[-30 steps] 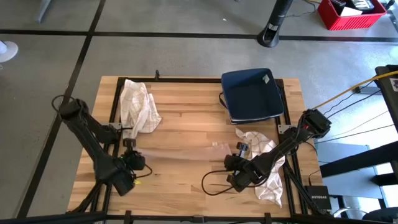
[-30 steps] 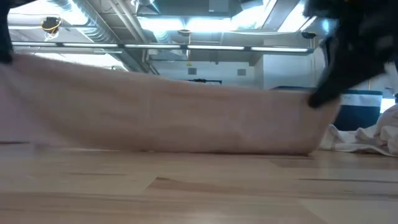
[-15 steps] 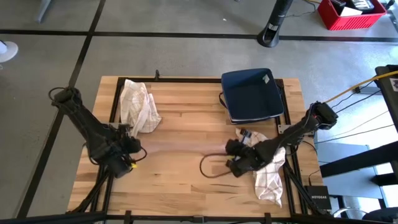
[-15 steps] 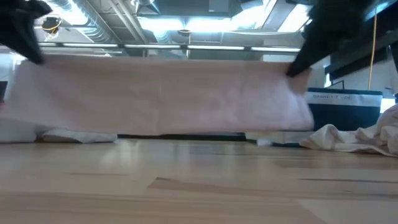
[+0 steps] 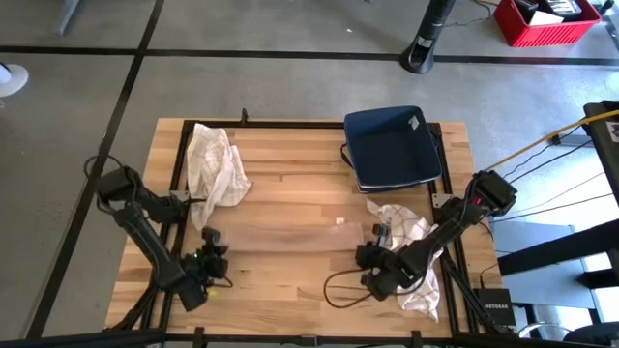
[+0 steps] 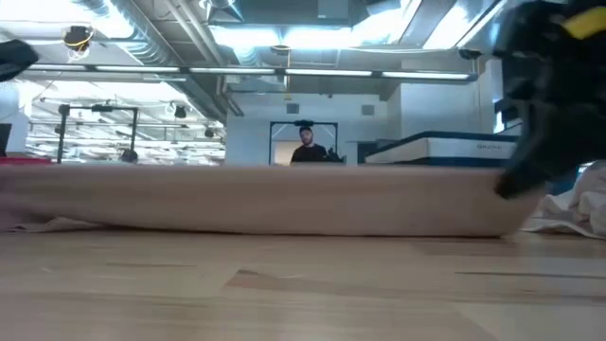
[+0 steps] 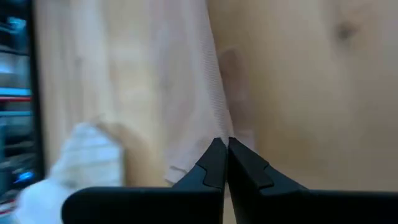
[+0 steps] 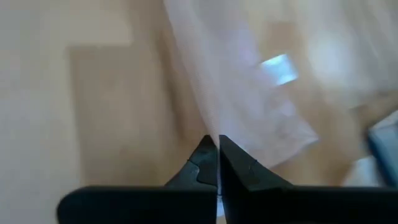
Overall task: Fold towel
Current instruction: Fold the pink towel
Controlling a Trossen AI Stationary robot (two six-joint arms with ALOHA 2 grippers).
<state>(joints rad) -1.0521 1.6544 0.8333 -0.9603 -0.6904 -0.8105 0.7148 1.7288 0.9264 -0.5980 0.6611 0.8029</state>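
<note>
A thin, limp pink towel [image 5: 280, 237] lies stretched across the table's [image 5: 290, 184] middle, pinched at its near corners by the left gripper [image 7: 224, 144] and right gripper [image 8: 217, 140]; soft cloth, best held by corners. One pink towel, two checked cloths [image 5: 218, 164] [image 5: 411, 261], one blue tray [image 5: 392, 145].
</note>
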